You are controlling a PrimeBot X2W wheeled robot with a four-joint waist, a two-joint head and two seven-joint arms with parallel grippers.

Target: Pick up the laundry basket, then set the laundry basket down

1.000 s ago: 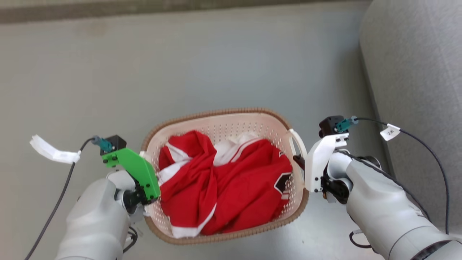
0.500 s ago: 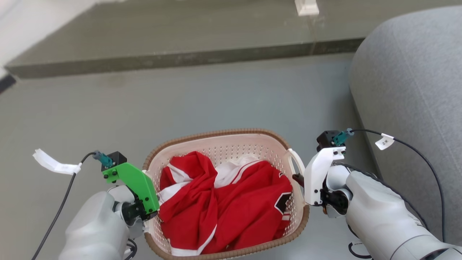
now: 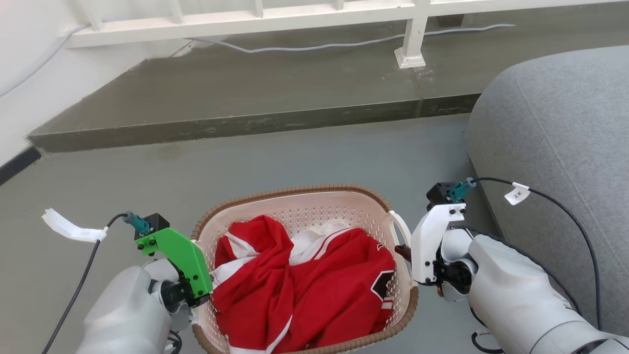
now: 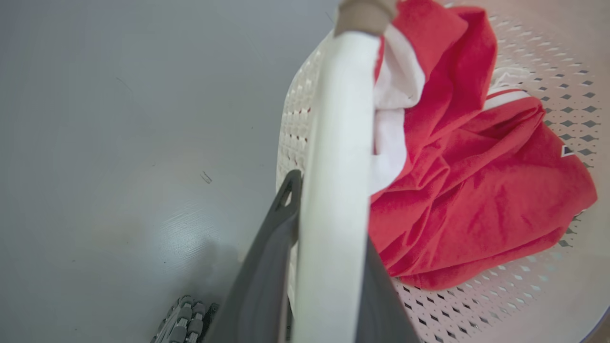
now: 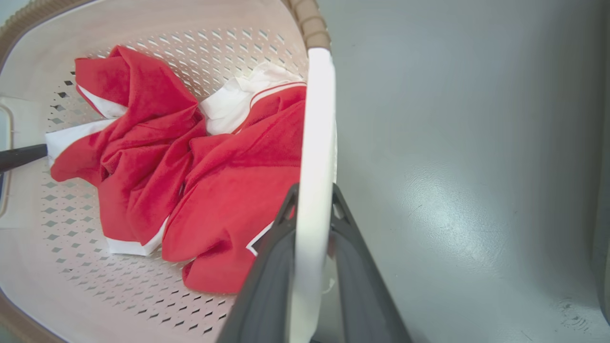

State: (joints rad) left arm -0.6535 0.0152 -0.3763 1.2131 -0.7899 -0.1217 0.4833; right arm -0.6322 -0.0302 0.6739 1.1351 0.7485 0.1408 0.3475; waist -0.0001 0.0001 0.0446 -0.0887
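The laundry basket [image 3: 304, 206] is cream-white and perforated with a brown woven rim, and sits low in the middle of the head view. A crumpled red and white garment [image 3: 304, 290] lies inside it. My left gripper [image 3: 199, 300], under its green mount, is shut on the left white handle [image 4: 340, 119]. Dark fingers [image 4: 267, 267] clamp that handle on both sides. My right gripper [image 3: 403, 251] is shut on the right handle [image 5: 317, 119], one finger on each side [image 5: 314, 190]. The basket's base is off the floor.
A grey sofa [image 3: 565, 147] stands close on the right, almost against my right arm. Ahead, a raised dark step [image 3: 245, 123] crosses the floor, with a white railing post [image 3: 413, 44] and a cable on it. A white wall runs along the far left.
The whole head picture has shifted down, so the camera has moved; the step and railing have come into view. Both grippers keep their hold on the handles.
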